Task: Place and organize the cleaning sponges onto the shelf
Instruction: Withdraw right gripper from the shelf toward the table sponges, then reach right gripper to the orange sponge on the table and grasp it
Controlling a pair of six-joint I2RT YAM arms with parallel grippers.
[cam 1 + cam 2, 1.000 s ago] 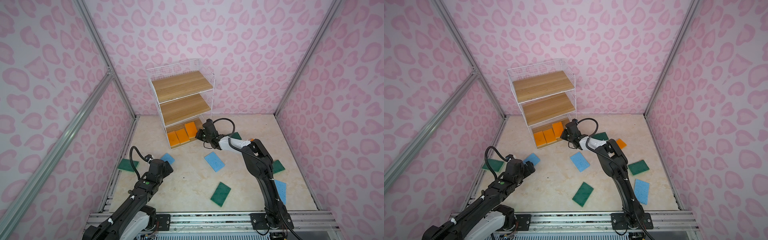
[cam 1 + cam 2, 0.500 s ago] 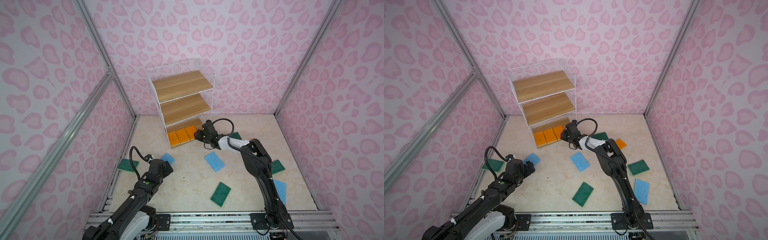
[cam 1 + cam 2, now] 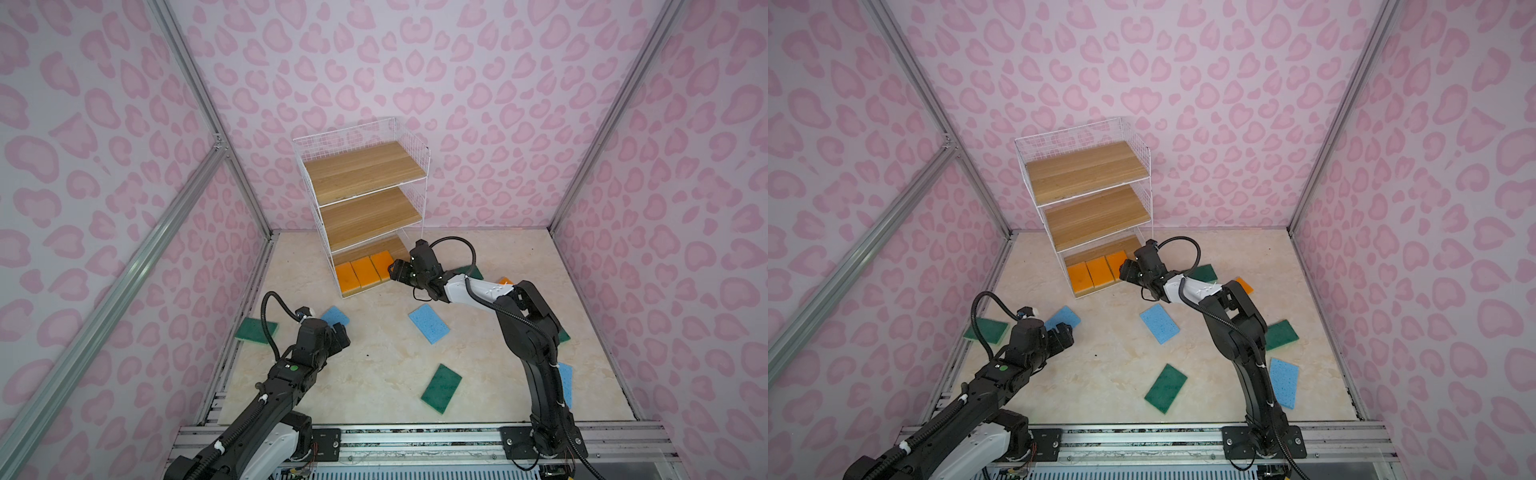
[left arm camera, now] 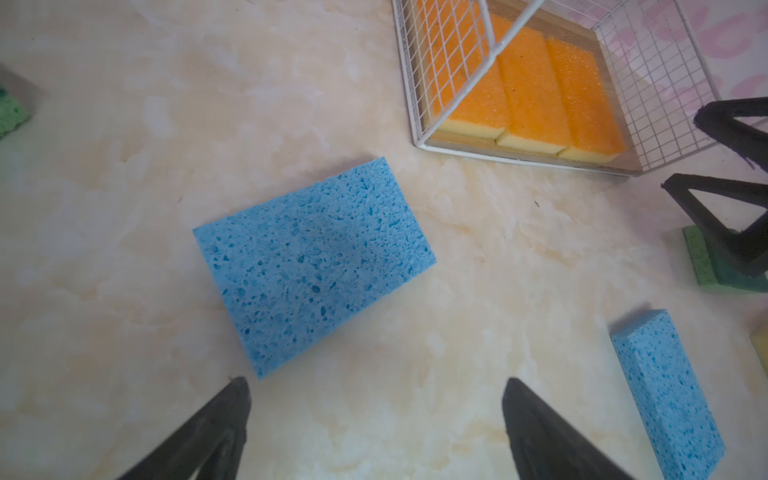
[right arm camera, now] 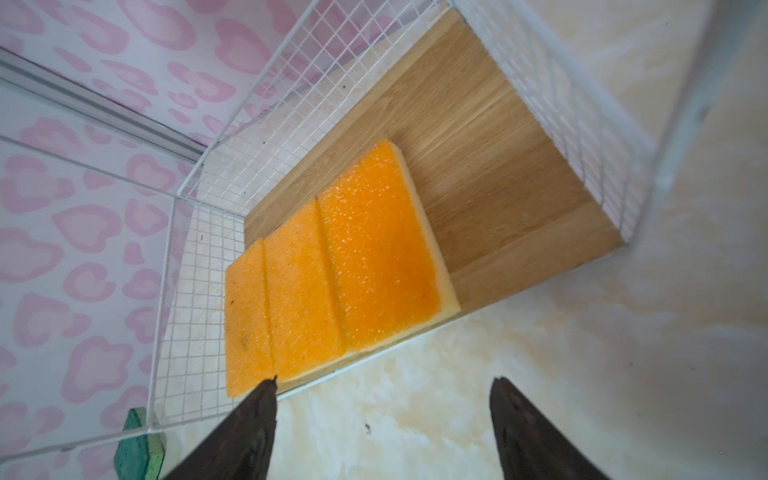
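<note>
The shelf (image 3: 365,174) at twelve o'clock holds three orange sponges (image 3: 362,272) packed tight on its bottom board, likely saving room. The right pincer (image 3: 394,272) gapes empty beside them; the left pincer (image 4: 374,380), wide too, hovers just short of a blue sponge (image 4: 313,262) at eight o'clock.

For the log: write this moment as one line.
left gripper: open, by blue sponge | right gripper: open, empty, at shelf front | shelf: three orange sponges in a row, lowest level | pending: green sponge on table
</note>
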